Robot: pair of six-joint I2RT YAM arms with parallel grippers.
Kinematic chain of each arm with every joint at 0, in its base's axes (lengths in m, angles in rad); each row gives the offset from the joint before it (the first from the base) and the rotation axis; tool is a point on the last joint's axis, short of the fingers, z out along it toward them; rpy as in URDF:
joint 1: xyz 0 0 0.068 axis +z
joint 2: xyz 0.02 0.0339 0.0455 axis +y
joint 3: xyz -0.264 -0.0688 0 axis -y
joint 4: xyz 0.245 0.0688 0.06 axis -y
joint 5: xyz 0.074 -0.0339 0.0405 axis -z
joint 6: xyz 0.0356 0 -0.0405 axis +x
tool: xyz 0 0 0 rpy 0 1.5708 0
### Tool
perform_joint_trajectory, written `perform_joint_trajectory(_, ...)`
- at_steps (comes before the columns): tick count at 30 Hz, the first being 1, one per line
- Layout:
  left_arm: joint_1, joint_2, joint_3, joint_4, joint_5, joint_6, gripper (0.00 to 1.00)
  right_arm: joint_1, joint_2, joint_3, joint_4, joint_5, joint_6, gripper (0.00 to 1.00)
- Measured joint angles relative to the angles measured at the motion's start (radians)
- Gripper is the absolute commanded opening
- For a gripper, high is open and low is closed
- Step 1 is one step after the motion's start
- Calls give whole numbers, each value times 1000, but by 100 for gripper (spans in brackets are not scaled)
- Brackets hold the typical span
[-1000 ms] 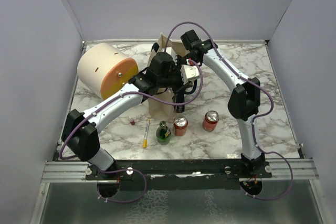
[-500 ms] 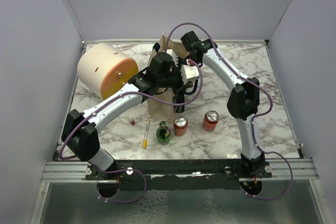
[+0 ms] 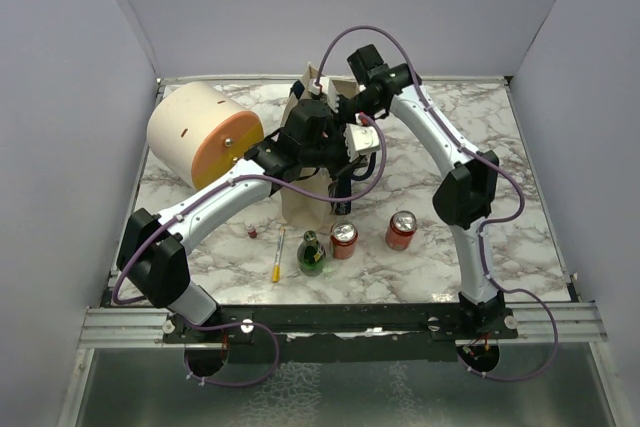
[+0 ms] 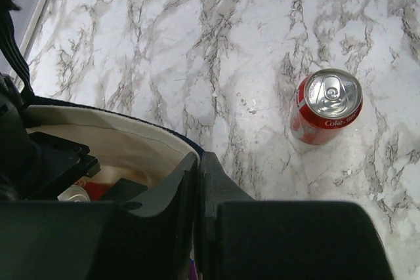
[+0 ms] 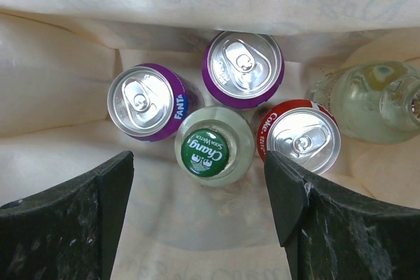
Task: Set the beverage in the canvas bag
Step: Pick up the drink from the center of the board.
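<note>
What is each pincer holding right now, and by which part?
The left pincer is shut on the canvas bag, pinching its top rim. The right pincer is open above the bag's inside, holding nothing.

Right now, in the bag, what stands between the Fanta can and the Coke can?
A green-capped Chang bottle stands between the Fanta can and the Coke can; the right wrist view shows it.
</note>
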Motion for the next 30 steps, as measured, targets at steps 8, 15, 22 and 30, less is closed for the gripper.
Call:
perform_joint_trajectory(8,-6,0,60,-19,8,39,62,-18,-74,0,56,-43,98,79)
perform_joint_trajectory(15,-5,-24,100,-89,10,68,84,-61,-199,-19,171,-58,194,79)
perform_joint_trajectory(22,43,-107,114,-164,13,83,84,-95,-294,-114,250,-55,264,79)
perform_joint_trajectory(30,209,-167,169,-338,58,156,82,-107,-397,-307,316,-9,307,79)
